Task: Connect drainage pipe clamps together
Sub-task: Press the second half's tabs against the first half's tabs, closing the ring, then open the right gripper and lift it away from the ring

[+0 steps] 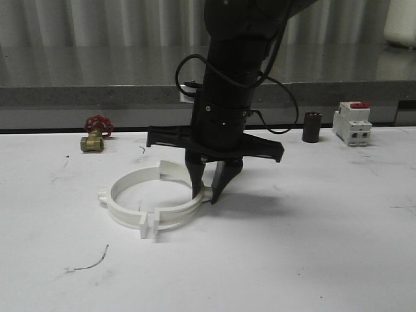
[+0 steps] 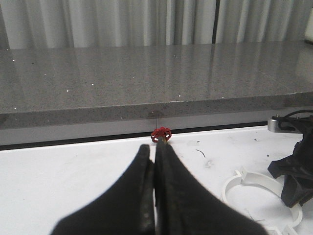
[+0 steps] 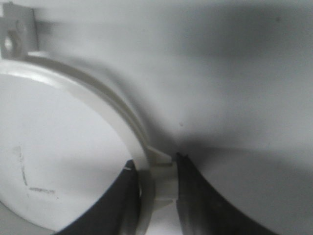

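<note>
Two white drainage pipe clamps (image 1: 130,214) lie on the white table (image 1: 312,247) as a wide ring, their flat end tabs meeting at the back but with a gap between them at the front. My right gripper (image 1: 205,197) points straight down over the ring's right side. In the right wrist view its fingers (image 3: 156,164) straddle the clamp wall (image 3: 98,93) at a small side lug, one inside the ring and one outside, pressed against the plastic. My left gripper (image 2: 154,147) hangs shut and empty above the table, to the left of the ring (image 2: 254,181).
A brass valve with a red handwheel (image 1: 96,133) sits at the back left. A dark cylinder (image 1: 312,127) and a white circuit breaker with a red switch (image 1: 351,123) stand at the back right. A grey counter ledge (image 1: 97,91) bounds the table's far edge.
</note>
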`<action>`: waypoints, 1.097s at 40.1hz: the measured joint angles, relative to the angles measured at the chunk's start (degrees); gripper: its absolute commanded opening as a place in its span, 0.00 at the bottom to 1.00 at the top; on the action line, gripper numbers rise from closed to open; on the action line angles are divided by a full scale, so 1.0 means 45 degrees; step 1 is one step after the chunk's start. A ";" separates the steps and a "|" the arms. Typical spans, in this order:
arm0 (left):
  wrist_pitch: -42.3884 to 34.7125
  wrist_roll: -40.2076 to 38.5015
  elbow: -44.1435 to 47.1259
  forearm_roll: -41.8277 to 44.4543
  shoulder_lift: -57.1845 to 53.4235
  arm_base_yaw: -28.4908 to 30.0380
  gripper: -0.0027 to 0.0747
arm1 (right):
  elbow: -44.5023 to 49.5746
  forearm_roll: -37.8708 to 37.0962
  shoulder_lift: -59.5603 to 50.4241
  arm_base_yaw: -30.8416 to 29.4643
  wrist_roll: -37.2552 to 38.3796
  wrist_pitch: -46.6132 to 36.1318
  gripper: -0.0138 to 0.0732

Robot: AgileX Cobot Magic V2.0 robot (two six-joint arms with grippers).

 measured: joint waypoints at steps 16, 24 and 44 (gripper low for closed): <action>0.0000 0.0000 0.0000 0.0000 0.0000 0.0000 0.01 | -0.0099 0.0101 0.0101 0.0000 0.0090 0.0099 0.34; 0.0000 0.0000 0.0000 0.0000 0.0000 0.0000 0.01 | -0.0099 0.0132 0.0101 0.0000 0.0121 0.0099 0.52; 0.0000 0.0000 0.0000 0.0000 0.0000 0.0000 0.01 | -0.0178 0.0455 0.0101 0.0059 0.0597 -0.0192 0.72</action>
